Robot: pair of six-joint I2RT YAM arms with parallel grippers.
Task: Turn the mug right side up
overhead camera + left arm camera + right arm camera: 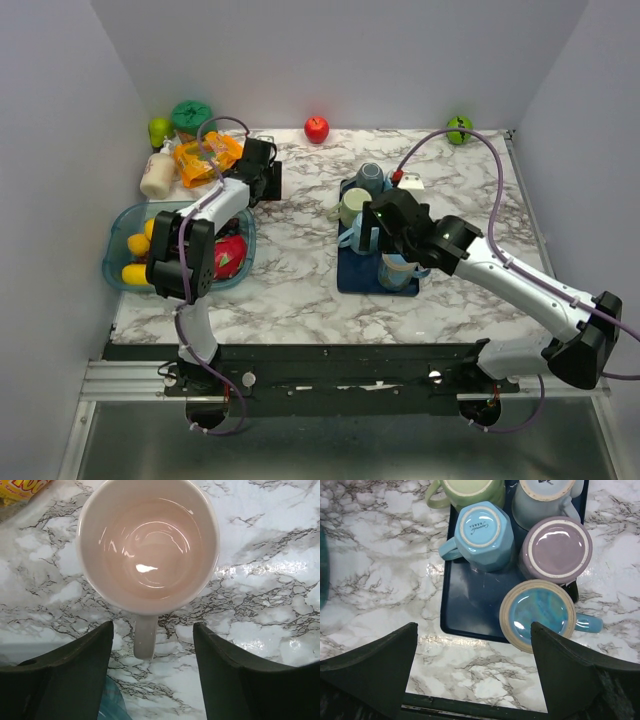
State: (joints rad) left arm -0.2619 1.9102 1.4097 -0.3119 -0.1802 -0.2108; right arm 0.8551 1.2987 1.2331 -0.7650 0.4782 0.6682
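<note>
In the left wrist view a white mug (147, 545) with a pinkish inside stands right side up on the marble table, mouth up and handle (145, 637) pointing toward the camera. My left gripper (153, 627) is open, its fingers on either side of the handle without touching it. In the top view this gripper (262, 162) is at the back left and hides the mug. My right gripper (474, 626) is open and empty above the near edge of a navy tray (470, 610). On the tray, upside-down mugs show: light blue (482, 530), purple (559, 549) and teal (538, 614).
Two more mugs, green (470, 487) and grey-blue (545, 495), stand at the tray's far end. A teal bin (115, 250) of fruit sits at the left. An orange snack bag (205, 158), a white bottle (158, 175), a red apple (316, 128) and a green apple (459, 128) lie along the back.
</note>
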